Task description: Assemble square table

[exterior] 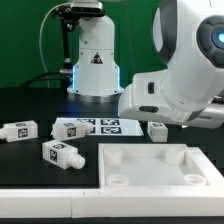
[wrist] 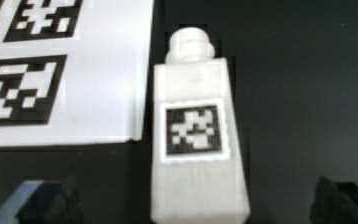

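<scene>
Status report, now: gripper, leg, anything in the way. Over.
Gripper open above a leg, nothing held. That leg lies flat beside the marker board, tag up. Nothing in the way.

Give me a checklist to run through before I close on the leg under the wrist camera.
1. The fingers open: ok, both stand wide apart.
2. The leg between them: ok, it lies roughly centred.
3. Gap between fingers and leg: ok, dark table shows on each side.
4. The leg free of the marker board: cannot tell, its side runs right along the board's edge.
5. Height over the leg: cannot tell.
6. Sockets of the table top empty: ok for those in view.
</scene>
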`<state>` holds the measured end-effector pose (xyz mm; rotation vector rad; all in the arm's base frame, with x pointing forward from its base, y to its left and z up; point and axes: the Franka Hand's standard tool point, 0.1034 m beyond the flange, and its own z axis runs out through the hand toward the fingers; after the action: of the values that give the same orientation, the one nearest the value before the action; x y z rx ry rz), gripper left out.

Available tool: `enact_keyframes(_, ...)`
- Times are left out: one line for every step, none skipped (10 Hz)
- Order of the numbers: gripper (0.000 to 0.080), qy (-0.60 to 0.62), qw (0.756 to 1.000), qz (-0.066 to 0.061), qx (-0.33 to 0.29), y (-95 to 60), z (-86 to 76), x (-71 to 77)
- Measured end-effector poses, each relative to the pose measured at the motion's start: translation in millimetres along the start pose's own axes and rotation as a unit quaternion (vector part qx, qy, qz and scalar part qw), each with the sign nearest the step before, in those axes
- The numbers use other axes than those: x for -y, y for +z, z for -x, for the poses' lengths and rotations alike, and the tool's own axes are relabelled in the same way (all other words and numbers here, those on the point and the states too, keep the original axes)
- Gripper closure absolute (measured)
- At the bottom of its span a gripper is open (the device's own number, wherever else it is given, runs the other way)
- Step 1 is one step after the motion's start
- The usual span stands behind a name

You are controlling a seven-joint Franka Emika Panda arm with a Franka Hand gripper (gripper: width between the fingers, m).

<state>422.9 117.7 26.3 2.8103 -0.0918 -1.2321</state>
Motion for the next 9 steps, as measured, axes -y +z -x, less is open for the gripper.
enact_keyframes(0.0150, 0.001, 1.000, -0.001, 0.000, -0.3, 0.1, -0.6)
enact_keyframes(0.0150, 0.001, 1.000, -0.001, 0.000, 0.3, -0.1, -1.0)
enact_keyframes(0.0150, 0.001, 1.000, -0.001, 0.001, 0.8, -0.3, -1.3)
enact_keyframes(0.0150, -0.044, 0.999, 0.000, 0.004, 3.0, -3.1, 0.0)
enact_keyframes(0.0150, -0.080, 0.997, 0.000, 0.005, 3.5, -8.7, 4.0)
enact_keyframes(0.0150, -0.059, 0.998, -0.001, 0.004, 3.1, -8.9, 3.2)
enact_keyframes(0.0150, -0.057, 0.998, -0.001, 0.004, 3.3, -9.0, 2.3)
enact_keyframes(0.0150, -0.049, 0.999, -0.001, 0.009, 4.9, -8.1, 1.9)
enact_keyframes(0.0150, -0.020, 0.999, 0.004, 0.036, 11.6, -1.3, 0.8)
